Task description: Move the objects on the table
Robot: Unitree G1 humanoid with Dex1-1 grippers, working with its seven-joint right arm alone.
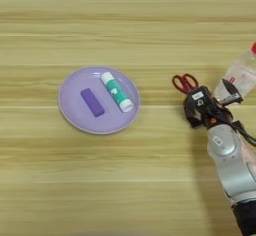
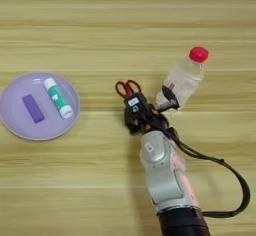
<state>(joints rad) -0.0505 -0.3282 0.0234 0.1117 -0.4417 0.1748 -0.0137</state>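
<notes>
A round lilac plate (image 1: pixel 75 117) lies left of centre on the table (image 1: pixel 125 20). A small purple block (image 1: pixel 92 102) and a white-and-green glue stick (image 1: pixel 117 91) rest on it. The red-handled scissors (image 2: pixel 128 87) lie just beyond my right gripper (image 2: pixel 150 103), handles showing and blades hidden under it. A clear bottle (image 2: pixel 182 80) with a red cap (image 2: pixel 199 54) lies on its side at the right, cap pointing up-right. The gripper is open, its left finger by the scissors and its right finger (image 2: pixel 169 96) against the bottle's base.
My silver forearm (image 2: pixel 160 170) comes in from the bottom edge, with a black cable (image 2: pixel 235 180) looping out to its right. Bare wood lies between the plate and the gripper and across the far half of the table.
</notes>
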